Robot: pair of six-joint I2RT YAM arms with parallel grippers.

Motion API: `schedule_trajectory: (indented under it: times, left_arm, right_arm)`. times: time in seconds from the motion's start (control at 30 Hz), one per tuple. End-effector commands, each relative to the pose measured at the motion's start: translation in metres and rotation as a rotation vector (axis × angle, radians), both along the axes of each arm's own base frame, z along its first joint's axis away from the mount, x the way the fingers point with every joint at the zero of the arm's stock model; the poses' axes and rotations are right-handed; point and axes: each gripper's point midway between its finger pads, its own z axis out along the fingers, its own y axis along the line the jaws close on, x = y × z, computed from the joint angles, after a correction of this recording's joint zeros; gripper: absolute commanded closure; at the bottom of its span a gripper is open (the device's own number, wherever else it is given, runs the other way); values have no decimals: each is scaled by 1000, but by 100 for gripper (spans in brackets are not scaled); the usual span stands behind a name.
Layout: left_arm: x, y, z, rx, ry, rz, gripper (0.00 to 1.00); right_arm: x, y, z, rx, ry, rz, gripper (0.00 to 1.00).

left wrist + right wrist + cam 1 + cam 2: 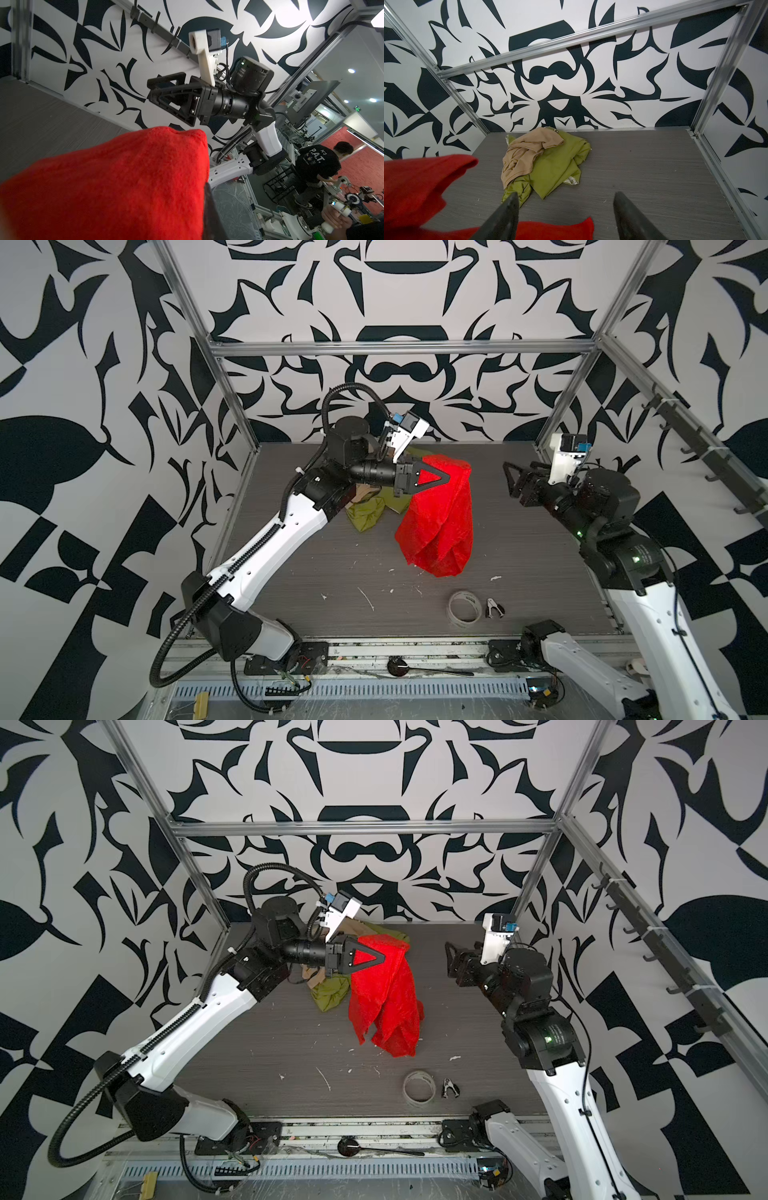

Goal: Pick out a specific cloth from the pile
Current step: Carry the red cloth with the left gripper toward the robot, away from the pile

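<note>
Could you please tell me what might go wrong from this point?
The left gripper pinches the red cloth only near its top, so the hanging fabric might slip out. Its hem hangs low, seemingly near the tape roll, and could drag it if swept forward. The open right gripper hovers close and might snag a fold.

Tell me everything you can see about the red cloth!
The red cloth is bright red, thin and a bit fuzzy-looking up close. The robot's left hand is shut on it near its top and holds it up, so it hangs down in long, loose folds with a pointed lower end. Whether that end touches the gray table is hard to tell. It is out of the pile of green and tan cloths, which lies behind it. The right hand is open and not touching it.
</note>
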Motion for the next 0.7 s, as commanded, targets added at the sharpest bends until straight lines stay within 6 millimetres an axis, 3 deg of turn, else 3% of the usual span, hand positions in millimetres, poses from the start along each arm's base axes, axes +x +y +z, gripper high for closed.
schedule_trajectory:
  times: [0.0, 0.27, 0.67]
  left_arm:
    - [-15, 17, 2, -4, -61, 38, 100]
    - [-35, 49, -30, 98, -48, 127, 100]
    - [-39, 80, -67, 210, -40, 224, 100]
  right_arm:
    - [6, 1, 13, 15, -54, 0, 26]
    - [17, 11, 2, 40, -22, 33, 27]
    - [30, 23, -25, 97, 65, 69, 29]
